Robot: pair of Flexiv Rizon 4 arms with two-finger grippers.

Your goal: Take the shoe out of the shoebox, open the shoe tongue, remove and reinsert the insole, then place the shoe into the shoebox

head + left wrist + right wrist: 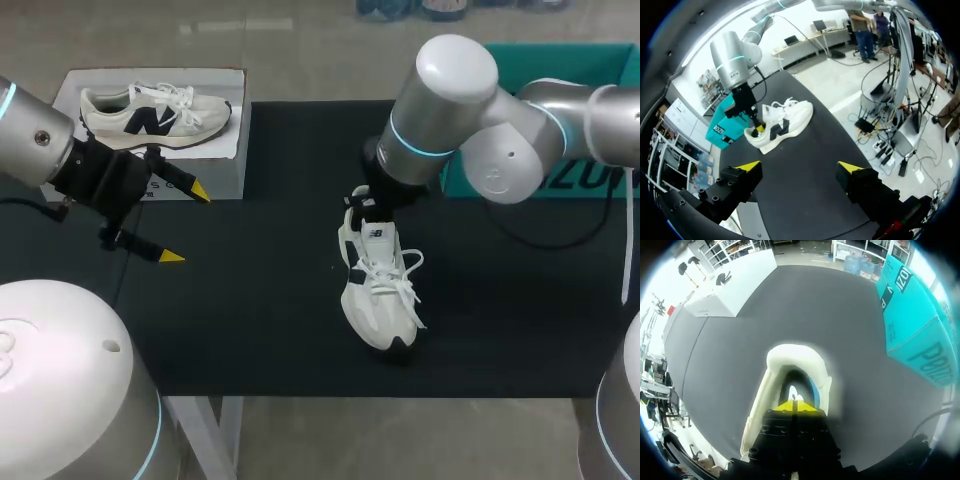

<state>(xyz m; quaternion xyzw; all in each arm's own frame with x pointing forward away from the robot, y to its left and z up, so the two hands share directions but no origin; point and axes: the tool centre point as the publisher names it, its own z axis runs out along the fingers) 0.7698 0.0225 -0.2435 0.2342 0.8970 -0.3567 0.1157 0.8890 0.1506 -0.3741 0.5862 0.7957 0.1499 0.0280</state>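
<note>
Black mat holds shoe, right hand closed inside it, left hand open.

You see 1 table topped in matte black. Its pale leg shows at the lower left of the frame.

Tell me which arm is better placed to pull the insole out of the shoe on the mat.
Right. The right claw sits in the shoe's heel opening, tips together; the left claw hangs open, well off to the side.
</note>
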